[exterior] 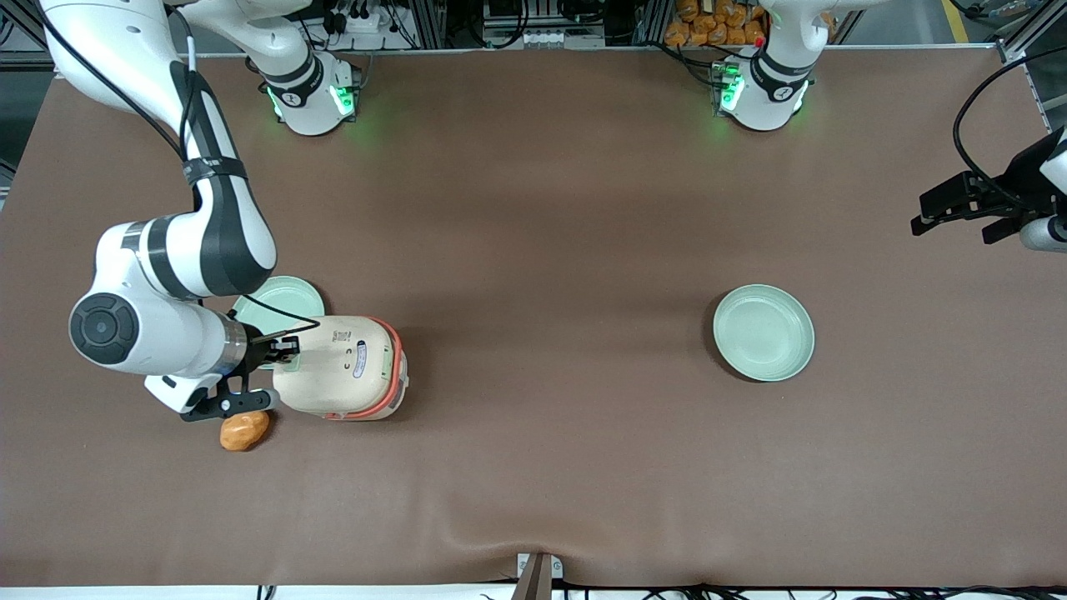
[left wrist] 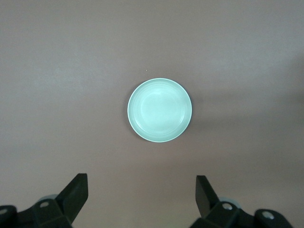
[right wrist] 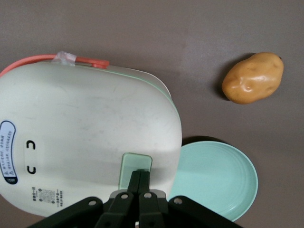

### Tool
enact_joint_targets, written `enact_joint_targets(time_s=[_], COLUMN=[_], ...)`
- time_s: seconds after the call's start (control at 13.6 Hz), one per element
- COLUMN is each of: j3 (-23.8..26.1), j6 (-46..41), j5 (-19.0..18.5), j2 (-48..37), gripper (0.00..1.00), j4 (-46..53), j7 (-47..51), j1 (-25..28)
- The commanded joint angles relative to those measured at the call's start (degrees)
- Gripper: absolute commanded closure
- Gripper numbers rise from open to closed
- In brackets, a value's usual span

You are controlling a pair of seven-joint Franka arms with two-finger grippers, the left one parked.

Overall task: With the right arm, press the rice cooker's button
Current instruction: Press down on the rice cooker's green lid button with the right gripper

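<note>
I have the gripper, fingers closed and empty, tips on the button at the cooker lid's edge, so I judge the press underway and needing firm downward push.

**Brown-covered table in a workshop bay**

A matte brown table fills nearly the whole front view under even, soft light. At the table's edge farthest from the front camera run metal frame rails, with a white power strip, tangled black cables and a heap of orange-brown items above them. A grey floor with a yellow line shows past the table's corner. At the table's nearest edge the cover wrinkles around a small metal bracket.
</note>
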Motion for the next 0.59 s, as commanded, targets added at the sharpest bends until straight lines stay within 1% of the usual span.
enact_joint_targets(time_s=[0.0, 0.51], j3=[-0.27, -0.27], j6=[-0.04, 0.93], j5=[0.80, 0.80], j2=[-0.14, 1.35], gripper=[1.00, 1.00], j4=[-0.18, -0.27], j7=[0.57, 0.57], j1=[0.60, 0.60])
